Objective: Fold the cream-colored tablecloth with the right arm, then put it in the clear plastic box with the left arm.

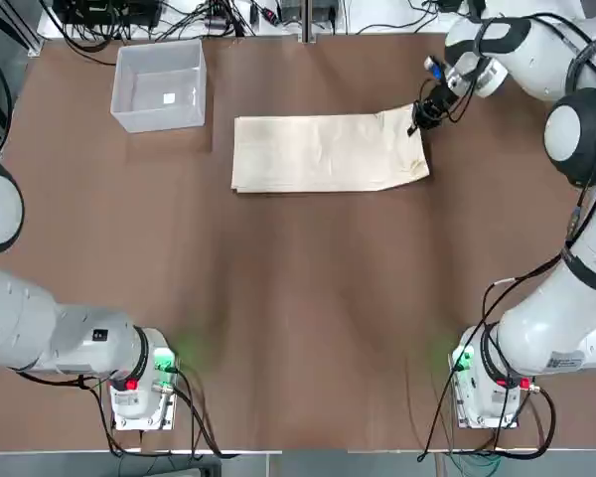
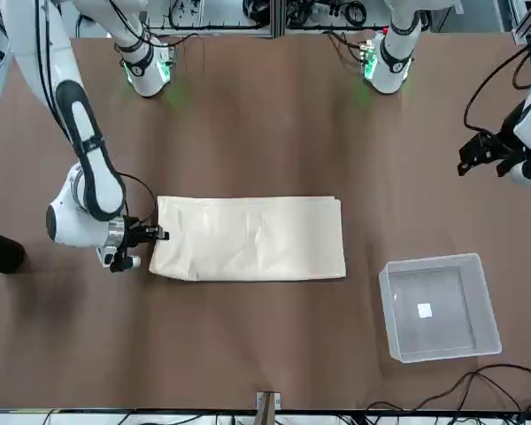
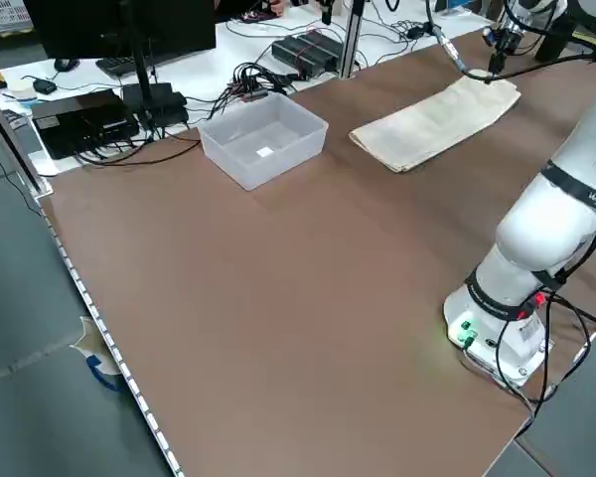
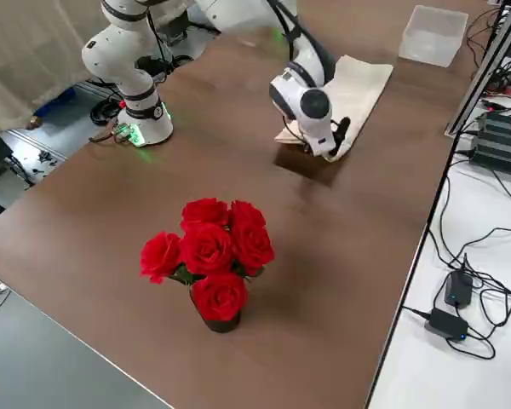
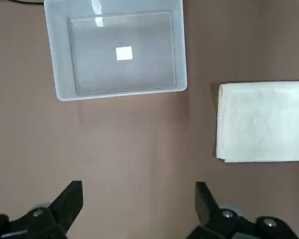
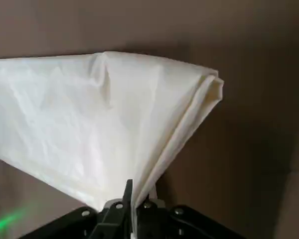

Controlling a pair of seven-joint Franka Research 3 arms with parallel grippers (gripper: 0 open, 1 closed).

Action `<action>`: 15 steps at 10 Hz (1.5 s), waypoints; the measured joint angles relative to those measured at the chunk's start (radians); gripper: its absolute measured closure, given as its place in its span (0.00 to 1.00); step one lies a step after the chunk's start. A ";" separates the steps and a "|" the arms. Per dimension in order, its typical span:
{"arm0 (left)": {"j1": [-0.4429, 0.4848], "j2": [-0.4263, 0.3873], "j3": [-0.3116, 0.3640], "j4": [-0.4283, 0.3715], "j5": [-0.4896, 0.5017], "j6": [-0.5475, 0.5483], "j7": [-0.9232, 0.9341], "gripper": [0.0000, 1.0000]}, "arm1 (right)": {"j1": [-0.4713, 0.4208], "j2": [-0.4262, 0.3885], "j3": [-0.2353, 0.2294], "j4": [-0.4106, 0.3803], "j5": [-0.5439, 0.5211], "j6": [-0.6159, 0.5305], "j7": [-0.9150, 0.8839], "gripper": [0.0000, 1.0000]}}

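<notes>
Brown table, red roses (image 4: pixel 208 251) alongside.

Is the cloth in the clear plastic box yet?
No, the clear plastic box holds nothing, and the cloth lies on the table beside it, at the right gripper.

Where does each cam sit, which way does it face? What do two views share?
Top: overhead, looking down; both arms.
Front: across the table, facing the robot; both arms.
Left side: robot's left, looking diagonally down; right arm and left gripper's tips.
Right side: robot's right, diagonally down over the roses; both arms.
Left wrist: on the left arm, facing its open pincer.
Right wrist: on the right arm, facing its pincer, shut on the tablecloth.
Shared: both wrist views show the tablecloth; only the left one shows the box.
</notes>
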 joint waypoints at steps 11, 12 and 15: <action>0.002 0.049 -0.005 0.027 -0.036 0.005 0.000 0.00 | 0.030 -0.095 0.364 0.338 -0.463 -0.296 0.864 0.96; 0.003 0.049 -0.004 0.027 -0.039 0.005 0.000 0.00 | 0.031 -0.095 0.391 0.374 -0.479 -0.322 0.914 0.96; 0.004 0.049 -0.004 0.027 -0.040 0.005 0.000 0.00 | 0.053 -0.066 0.455 0.425 -0.500 -0.309 1.065 0.96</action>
